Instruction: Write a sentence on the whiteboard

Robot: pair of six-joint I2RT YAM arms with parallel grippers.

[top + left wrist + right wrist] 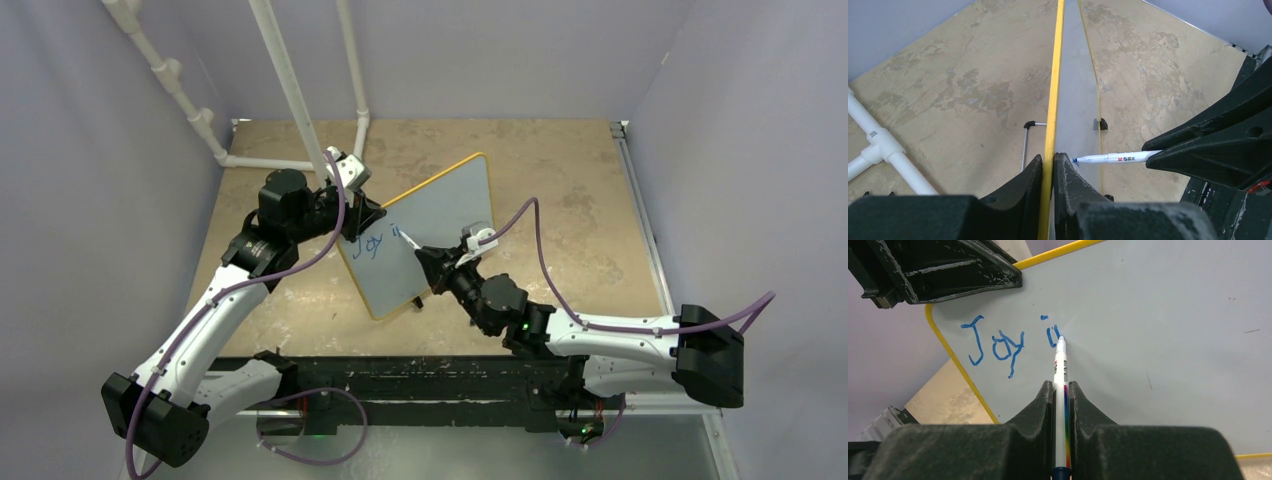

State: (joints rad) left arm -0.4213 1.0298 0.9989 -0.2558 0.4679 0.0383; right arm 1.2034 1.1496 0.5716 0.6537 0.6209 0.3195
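Note:
The whiteboard (440, 225) with its yellow rim stands tilted on the table. My left gripper (357, 222) is shut on its upper left edge; in the left wrist view the yellow rim (1051, 115) runs between my fingers (1049, 165). My right gripper (437, 262) is shut on a white marker (1061, 370) with a rainbow stripe, its tip touching the board. The sentence (998, 342) reads "Joy i" in blue, with a stroke begun at the tip. The marker also shows in the left wrist view (1113, 158), and the writing in the top view (375, 245).
White PVC pipes (290, 90) stand at the back left of the table. The board's black feet (1103, 123) and a thin metal stand leg (1025, 145) rest on the tan tabletop (560, 170). Grey walls close in both sides.

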